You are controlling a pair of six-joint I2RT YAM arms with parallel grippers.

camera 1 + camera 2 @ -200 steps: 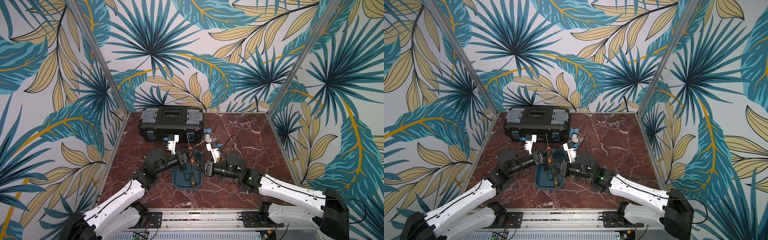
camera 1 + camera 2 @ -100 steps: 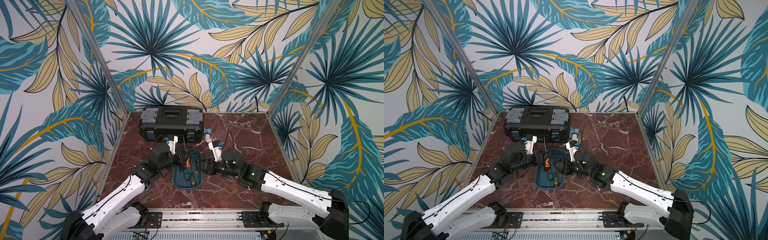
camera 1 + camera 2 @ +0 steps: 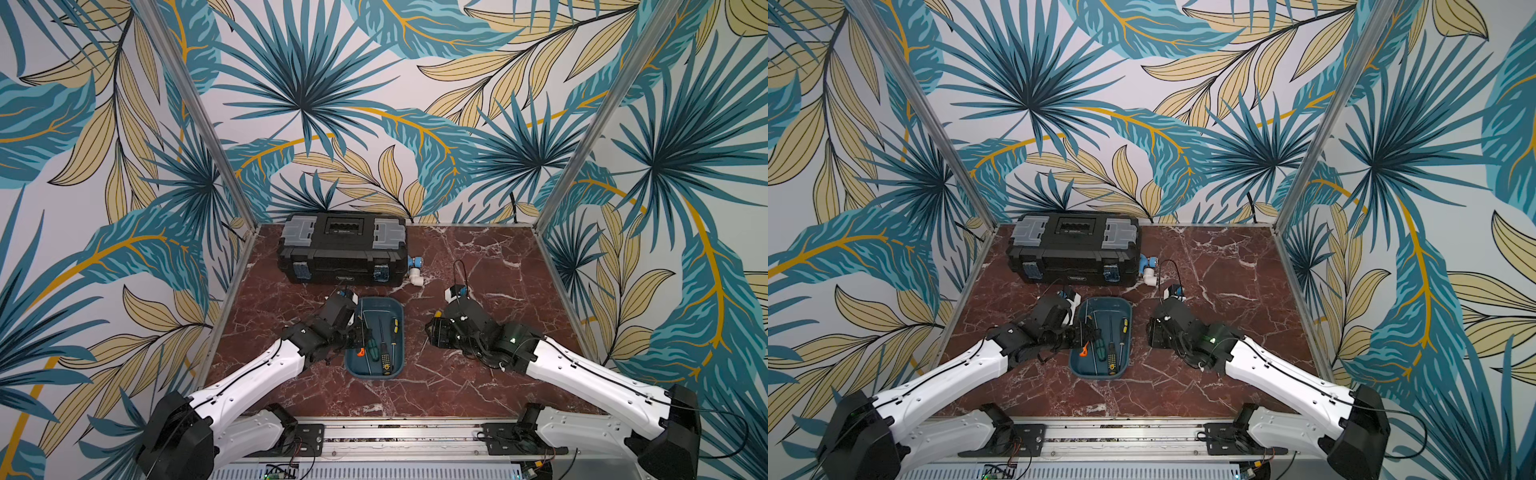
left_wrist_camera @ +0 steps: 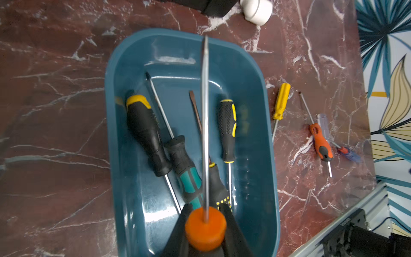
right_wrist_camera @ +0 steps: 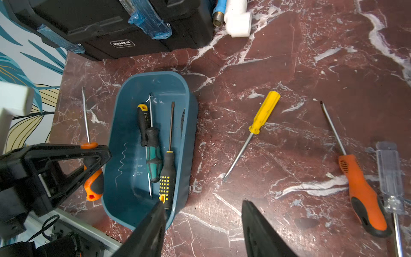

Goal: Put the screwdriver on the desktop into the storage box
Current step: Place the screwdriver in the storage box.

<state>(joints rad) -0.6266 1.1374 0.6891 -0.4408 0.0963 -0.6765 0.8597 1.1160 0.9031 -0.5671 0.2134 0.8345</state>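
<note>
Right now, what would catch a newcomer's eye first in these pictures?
The left gripper clamping an orange-handled screwdriver over the teal storage box, where four screwdrivers lie. Next, four loose ones on the marble desktop beside the box: yellow, orange-black, clear-handled, red-and-blue. The black toolbox stands at the back.

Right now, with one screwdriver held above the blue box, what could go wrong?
The left pincer grips the orange-handled screwdriver by its handle, and its tip reaches almost to the far rim of the storage box; released so, it might rest on the rim or slide out.
On the desktop, the orange-black screwdriver and the clear-handled screwdriver lie close together; picking one may drag the other.
</note>
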